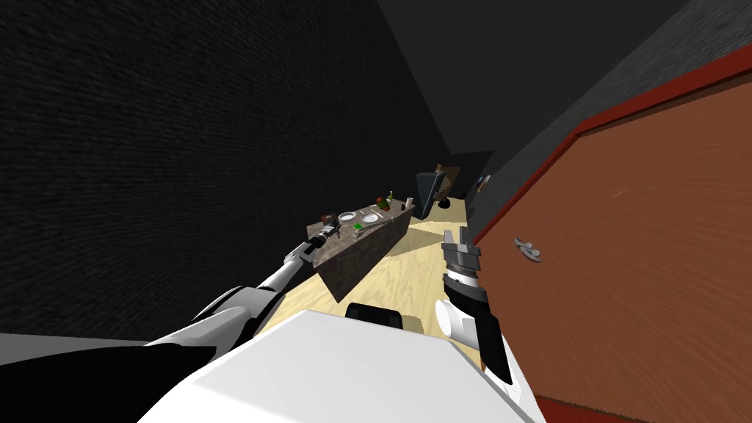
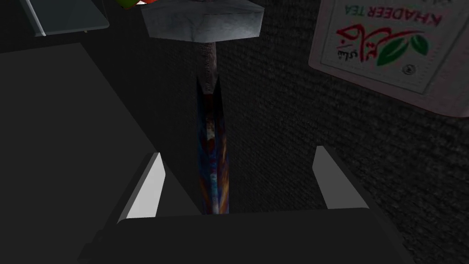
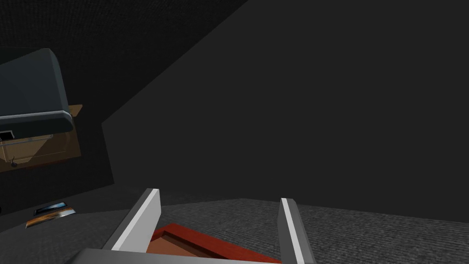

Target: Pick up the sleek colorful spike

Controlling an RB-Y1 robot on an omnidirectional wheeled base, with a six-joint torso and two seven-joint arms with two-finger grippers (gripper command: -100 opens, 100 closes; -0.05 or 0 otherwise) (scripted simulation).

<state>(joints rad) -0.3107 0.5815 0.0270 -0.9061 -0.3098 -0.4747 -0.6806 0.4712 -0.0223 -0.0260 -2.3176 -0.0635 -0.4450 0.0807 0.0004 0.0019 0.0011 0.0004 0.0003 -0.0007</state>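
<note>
The spike (image 2: 213, 151) is a slim shaft streaked blue, red and orange, with a grey neck and a broad grey head (image 2: 201, 20) at its far end. It lies between the fingers of my left gripper (image 2: 237, 153), nearer one finger (image 2: 146, 188), and neither finger touches it. The gripper is open. In the head view the left gripper (image 1: 328, 233) reaches over the near end of a stone-patterned table (image 1: 360, 257). My right gripper (image 1: 460, 242) is raised beside the door, open and holding nothing; the right wrist view also shows this right gripper (image 3: 220, 197).
A white tea box (image 2: 389, 50) lies close beside the spike's head. Two plates (image 1: 358, 217), a bottle and small items stand further along the table. A brown door (image 1: 624, 257) with a lever handle (image 1: 527, 250) is on the right. A tall dark box-like thing stands beyond the table.
</note>
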